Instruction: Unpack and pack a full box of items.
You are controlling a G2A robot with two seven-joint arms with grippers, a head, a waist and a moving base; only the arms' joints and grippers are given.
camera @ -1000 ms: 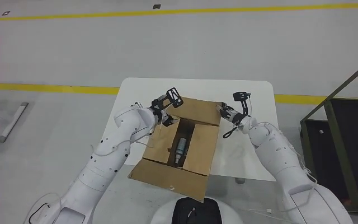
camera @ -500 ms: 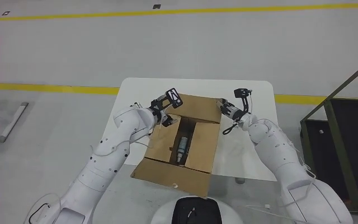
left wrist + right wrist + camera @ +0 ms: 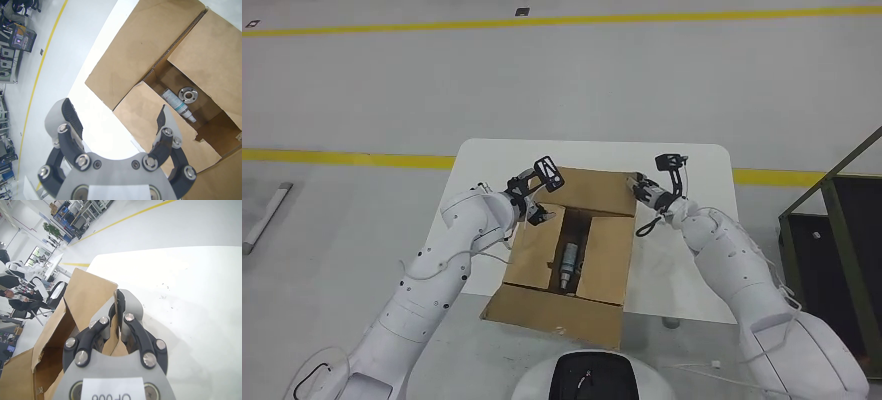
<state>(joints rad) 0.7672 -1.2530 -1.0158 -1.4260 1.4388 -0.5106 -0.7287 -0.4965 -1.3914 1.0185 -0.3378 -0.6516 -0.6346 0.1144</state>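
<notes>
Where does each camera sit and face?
Top view: above the arms, facing down at the table and open box; left arm and right arm show.
Left wrist view: on the left wrist, facing into the box at a bottle and flange; open left gripper shows.
Right wrist view: on the right wrist, facing across the table; right gripper shows, shut on a flap.
Shared: top and left wrist views both show the bottle.

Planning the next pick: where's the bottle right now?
Top view, centre: the bottle lies inside the box, in the gap between its side flaps. Left wrist view shows a flange right beside it.
</notes>
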